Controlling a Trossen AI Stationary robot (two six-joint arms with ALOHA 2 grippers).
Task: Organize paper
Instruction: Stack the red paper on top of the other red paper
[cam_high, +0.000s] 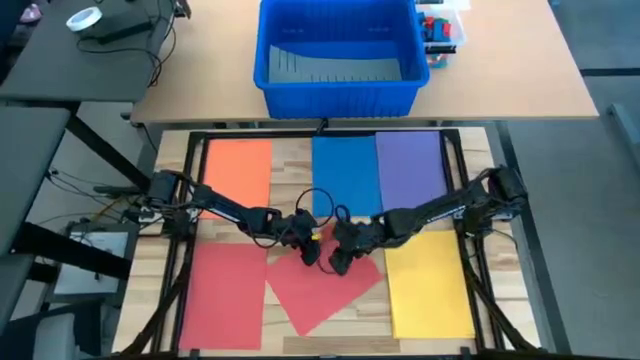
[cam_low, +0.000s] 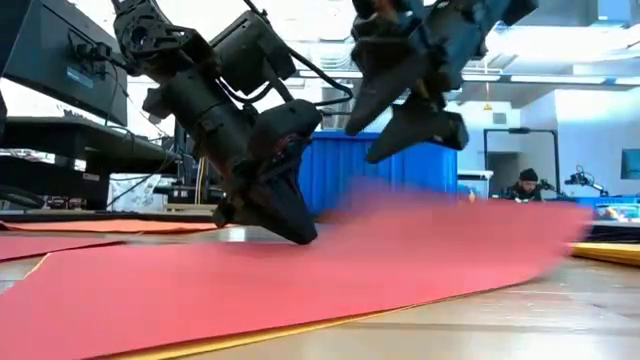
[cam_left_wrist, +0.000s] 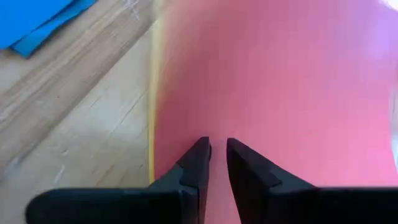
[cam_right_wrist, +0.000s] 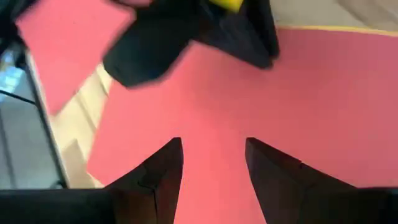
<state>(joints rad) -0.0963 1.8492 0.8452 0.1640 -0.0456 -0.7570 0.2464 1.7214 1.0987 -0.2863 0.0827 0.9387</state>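
A red sheet (cam_high: 322, 292) lies askew at the table's near middle, with a thin yellow edge (cam_left_wrist: 152, 93) showing under it. My left gripper (cam_high: 310, 250) (cam_left_wrist: 217, 149) is shut and has its tips down on the sheet's far part. Just right of it, my right gripper (cam_high: 338, 262) (cam_right_wrist: 211, 149) is open and hangs above the same sheet (cam_right_wrist: 261, 93), clear of it in the low view (cam_low: 410, 125). Flat around them lie orange (cam_high: 238, 170), blue (cam_high: 345, 175), purple (cam_high: 410, 170), yellow (cam_high: 430, 280) and another red sheet (cam_high: 225, 295). My left gripper presses its shut fingertips (cam_low: 298, 236) down on the red sheet's top face (cam_left_wrist: 217, 118), close to the sheet's far edge. The fingers slant down from the table's left side. The sheet's right part is bowed up off the table.
A big blue bin (cam_high: 340, 98) stands on the desk beyond the table's far edge. Black frame rails (cam_high: 180, 260) run along the table's left and right sides. Bare wood (cam_high: 290, 170) shows between the sheets.
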